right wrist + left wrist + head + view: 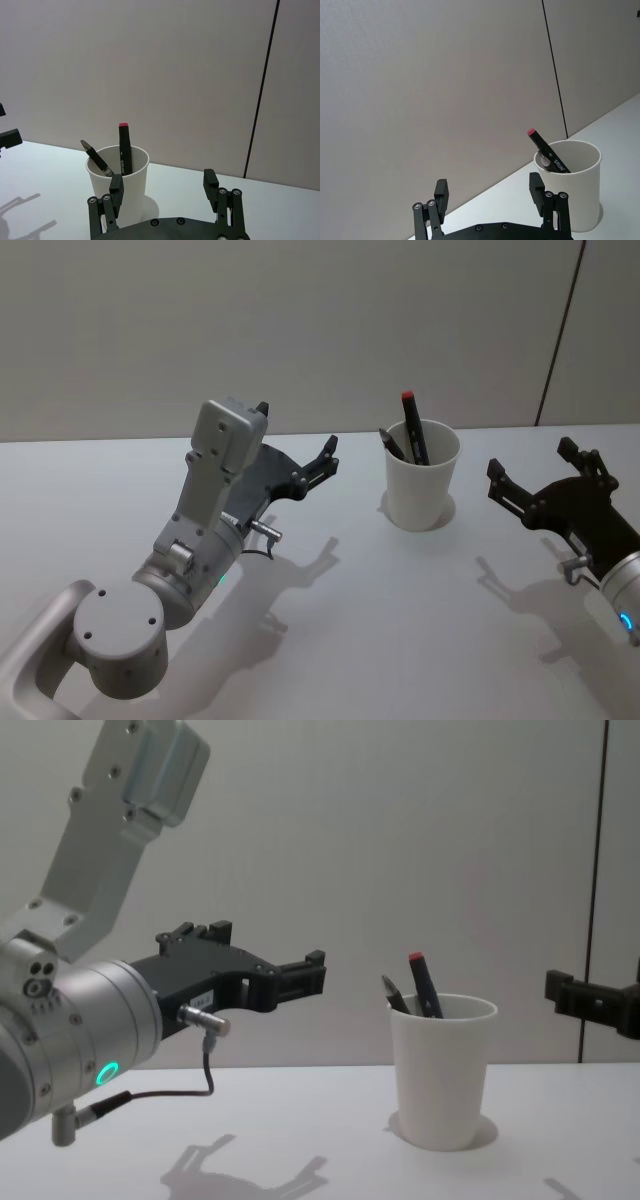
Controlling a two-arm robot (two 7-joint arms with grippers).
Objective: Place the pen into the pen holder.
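The pen holder (422, 485) is a white paper cup standing upright on the table at the middle right. A black pen with a red cap (411, 426) and a dark pen with a silver tip (390, 443) lean inside it. My left gripper (296, 430) hovers open and empty to the left of the cup, pointing toward it. To the cup's right, my right gripper (532, 462) is open and empty as well. The left wrist view has the cup (575, 192) and the red-capped pen (547, 156) beyond the left gripper (489, 185). The right wrist view has the cup (132, 192) just past the right gripper (163, 181).
The white table (400, 620) runs back to a plain grey wall (300, 320) with a dark vertical seam (560, 330) at the right. From the side, the cup (440, 1070) stands between the left gripper (270, 950) and a right fingertip (572, 994).
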